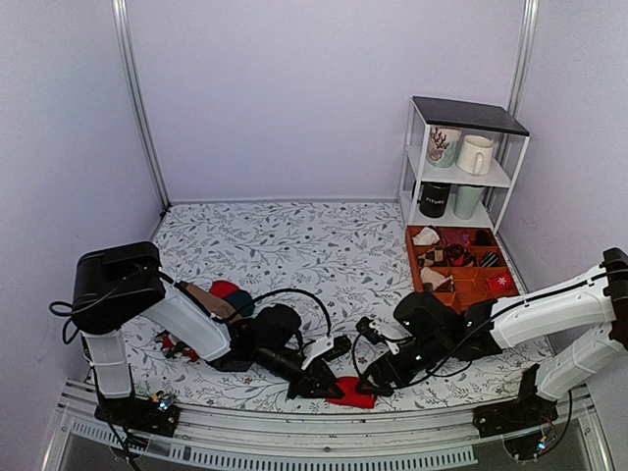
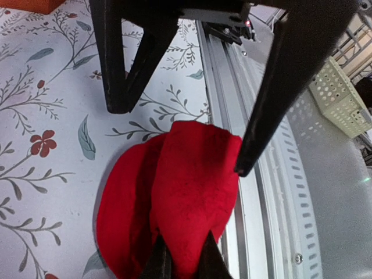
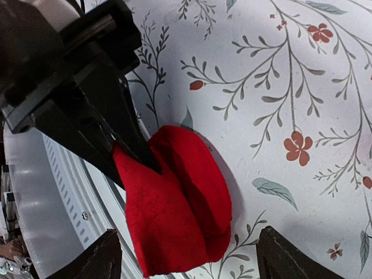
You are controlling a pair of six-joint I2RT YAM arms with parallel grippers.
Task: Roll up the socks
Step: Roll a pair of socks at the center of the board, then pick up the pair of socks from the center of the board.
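- The left gripper [image 1: 316, 385] sits low over the near edge of the tabletop [image 1: 294, 245], its jaws pinched narrow on one end of the socks.
- The socks [image 1: 351, 394], a bright red folded bundle, lie at the middle of that near edge, just beside the metal rail [image 1: 294, 432].
- The right gripper [image 1: 378, 376] has its jaws spread wide, one finger on either side of the socks, holding nothing.
- An orange tray [image 1: 471, 287] sits at the right edge.
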